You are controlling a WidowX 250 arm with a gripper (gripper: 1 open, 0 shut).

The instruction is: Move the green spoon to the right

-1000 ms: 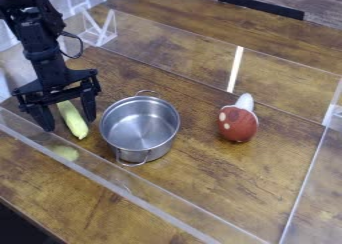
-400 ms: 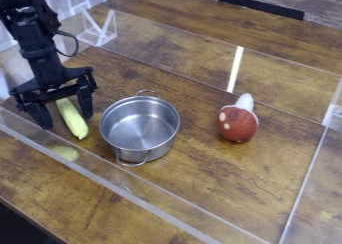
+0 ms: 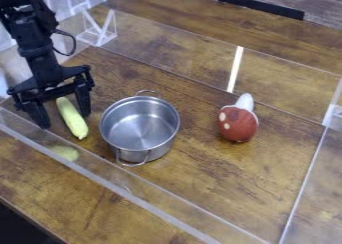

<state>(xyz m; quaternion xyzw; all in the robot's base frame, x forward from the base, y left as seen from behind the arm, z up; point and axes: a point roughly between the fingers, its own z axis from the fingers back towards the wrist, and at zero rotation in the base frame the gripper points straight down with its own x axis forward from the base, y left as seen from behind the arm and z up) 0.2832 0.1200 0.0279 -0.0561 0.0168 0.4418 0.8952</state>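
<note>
Dark wooden counter [image 3: 187, 58] carries a round silver metal pot [image 3: 139, 126] near its middle. Left of the pot, the black pincer [image 3: 54, 93] points down, prongs spread wide and released, straddling the yellow-green plastic spoon [image 3: 72, 117] lying just beside the pot. Red-brown mushroom-like toy [image 3: 238, 122] sits right of the pot.

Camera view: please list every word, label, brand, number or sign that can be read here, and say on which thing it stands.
None: no readable text shows in this view.
Spoon: plain, no marking.
Pot: bare metal, no brand visible.
Mushroom toy: no label.
Gripper: black, no lettering can be made out.
Table: wood grain only.
</note>
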